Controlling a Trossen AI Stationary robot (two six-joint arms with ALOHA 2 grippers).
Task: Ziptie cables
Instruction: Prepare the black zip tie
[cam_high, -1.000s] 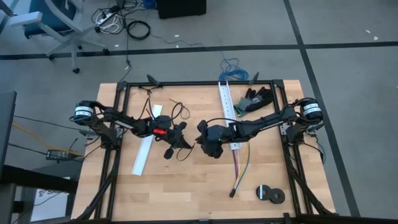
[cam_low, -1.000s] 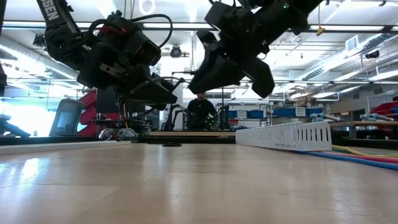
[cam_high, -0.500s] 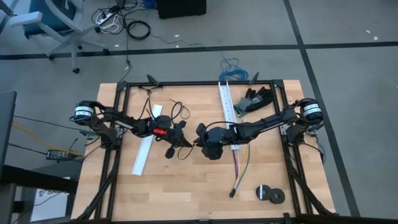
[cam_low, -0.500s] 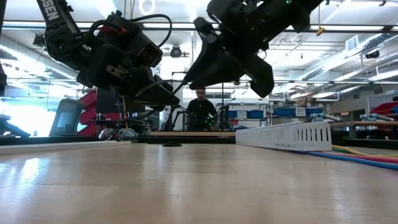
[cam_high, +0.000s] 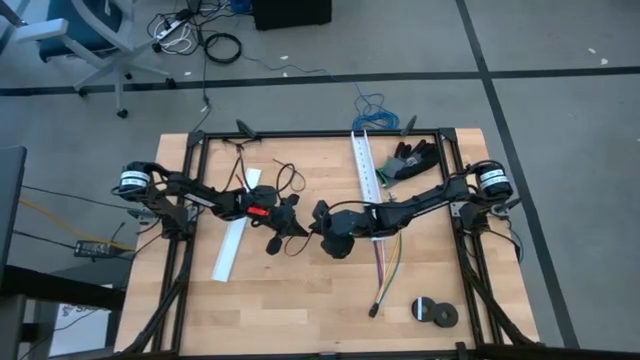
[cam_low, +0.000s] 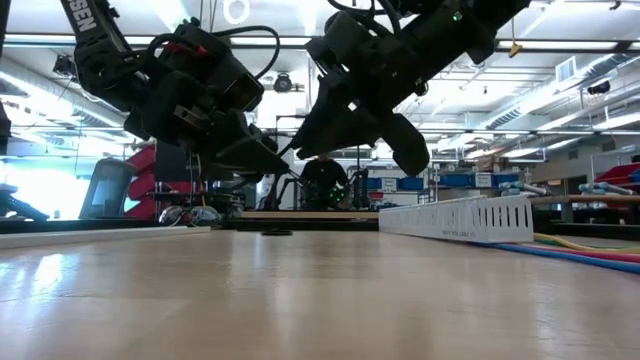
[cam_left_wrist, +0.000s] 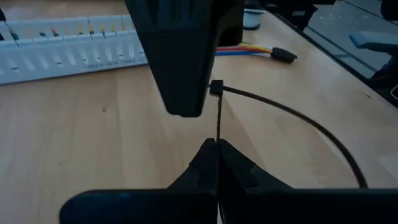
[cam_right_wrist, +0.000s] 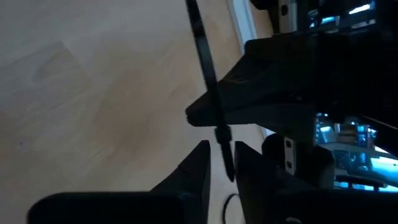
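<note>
A thin black ziptie (cam_left_wrist: 292, 115) hangs in a loop above the middle of the table, between my two grippers. My left gripper (cam_high: 298, 226) is shut on its strip. My right gripper (cam_high: 318, 218) faces it at close range, its fingers slightly open about the same ziptie just beyond the small square head (cam_left_wrist: 216, 88). The cables (cam_high: 385, 262), yellow, blue and pinkish wires with a dark end (cam_left_wrist: 283, 55), lie flat on the table under my right arm, touched by no gripper. My left gripper pinches the ziptie's strip (cam_left_wrist: 218, 134) between its two fingertips, a short way from the head. The fingers slant down toward the table's right. The strip runs straight on past them, clear of the table. My right gripper has the ziptie's strip (cam_right_wrist: 219, 140) between its two fingers (cam_right_wrist: 198, 165), coming from the table's right and slanting down. The strip lies along the fingers and runs on past their tips. Whether both pads touch it I cannot tell.
A white slotted channel (cam_high: 365, 180) lies behind my right arm, and a white strip (cam_high: 232, 245) under my left arm. Loose black ziptie loops (cam_high: 285, 180) lie at the far left, dark rolls of tape (cam_high: 435, 312) at the near right, a dark bundle (cam_high: 412, 160) at the far right.
My right gripper has rolled about its own pointing line and come a little closer to my left gripper. My left gripper has kept still, shut on the ziptie.
</note>
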